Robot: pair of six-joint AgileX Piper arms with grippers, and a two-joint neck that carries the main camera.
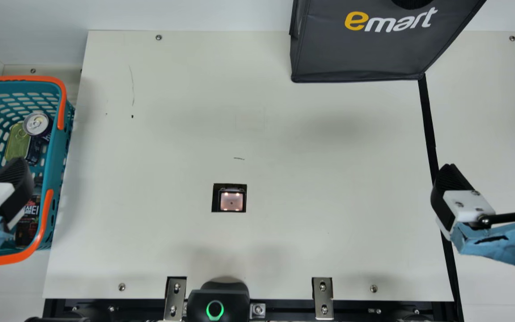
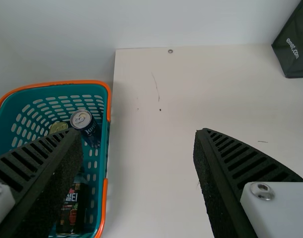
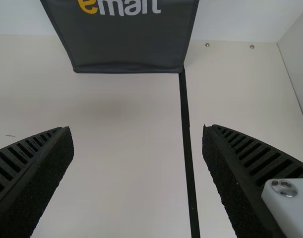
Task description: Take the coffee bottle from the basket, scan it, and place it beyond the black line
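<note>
The dark coffee bottle with a printed label (image 1: pixel 29 226) is inside the teal plastic basket with orange handles (image 1: pixel 56 165), in its near part, by the wall facing the cream table (image 1: pixel 172 134); whether it lies flat or leans, I cannot tell. A dark blue can with a silver top (image 1: pixel 36 124) and a flat yellow-green tin (image 1: pixel 15 143) sit side by side in the basket's farther part. In the main view, the left gripper (image 1: pixel 5 194) overlaps the basket's near part, jaws open and holding nothing. Right of the basket is the square lit scanner window (image 1: pixel 231 201). Well right of the basket runs the black line (image 1: pixel 428 129), with the right gripper (image 1: pixel 492 174) near it, jaws wide apart and holding nothing.
</note>
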